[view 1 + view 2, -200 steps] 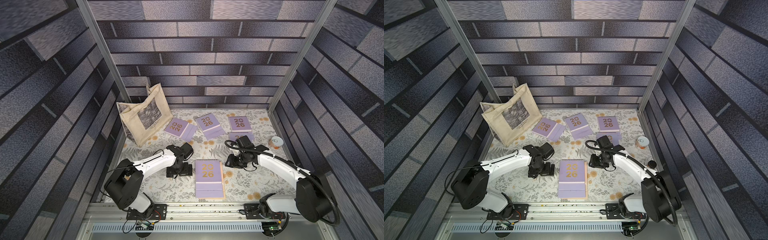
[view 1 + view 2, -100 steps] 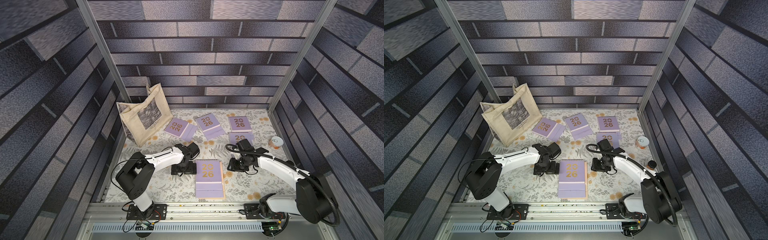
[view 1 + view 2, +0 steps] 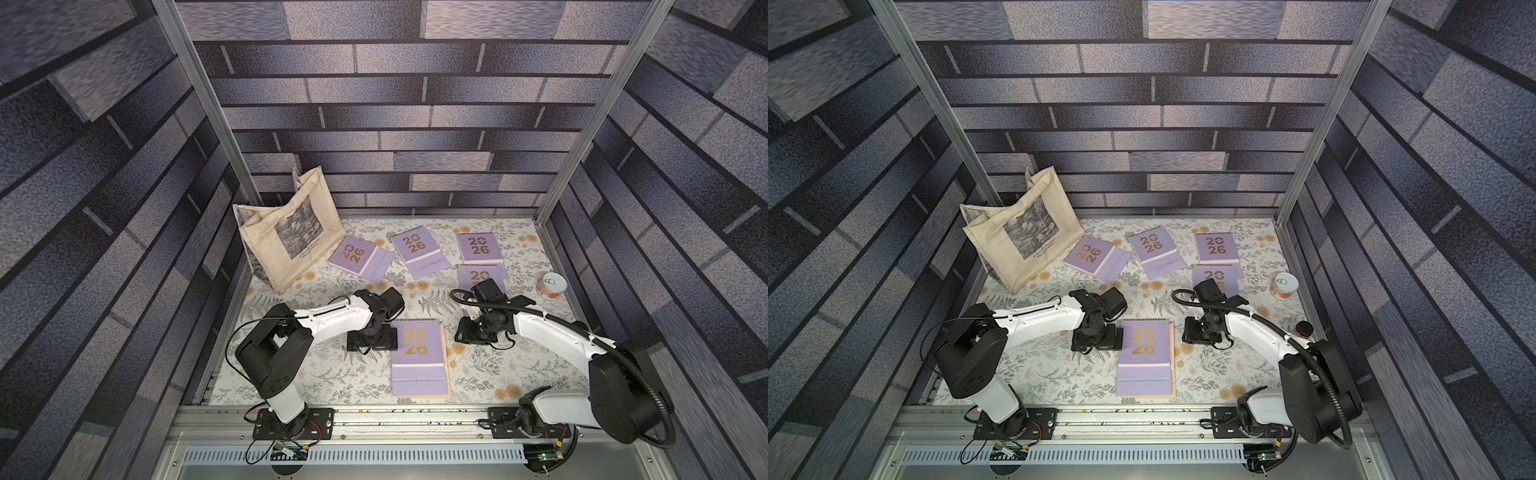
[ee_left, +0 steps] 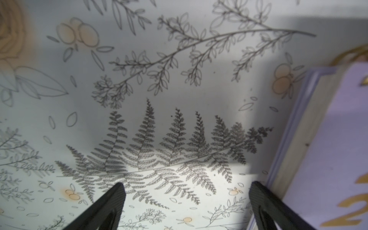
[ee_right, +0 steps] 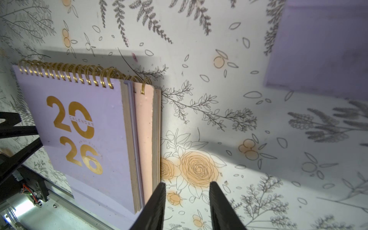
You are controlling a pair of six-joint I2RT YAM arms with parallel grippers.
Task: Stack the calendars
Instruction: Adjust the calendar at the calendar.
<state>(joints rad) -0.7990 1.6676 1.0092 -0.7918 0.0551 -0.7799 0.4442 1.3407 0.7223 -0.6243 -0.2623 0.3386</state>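
Observation:
A lilac "2026" calendar point(image 3: 419, 357) lies on a peach one point(image 5: 144, 139) at the front middle of the floral mat, seen in both top views as a stack point(image 3: 1144, 357). Three more lilac calendars point(image 3: 357, 255) point(image 3: 419, 249) point(image 3: 478, 248) lie at the back, and my right arm partly hides one more point(image 3: 482, 275). My left gripper point(image 3: 372, 343) point(image 4: 187, 191) is wide open and empty, low by the stack's left edge, one fingertip point(image 4: 256, 191) right beside it. My right gripper point(image 3: 473, 334) point(image 5: 188, 191) is narrowly open and empty, just right of the stack.
A beige tote bag point(image 3: 286, 232) stands at the back left. A small cup point(image 3: 552, 284) is at the right edge, and a dark-capped item point(image 3: 1304, 328) sits near the right wall. Patterned walls enclose the mat; a metal rail point(image 3: 374, 424) runs along the front.
My left gripper has moved right, up to the stack's left edge. My right gripper has shifted slightly toward the front beside the stack. The calendars have not moved.

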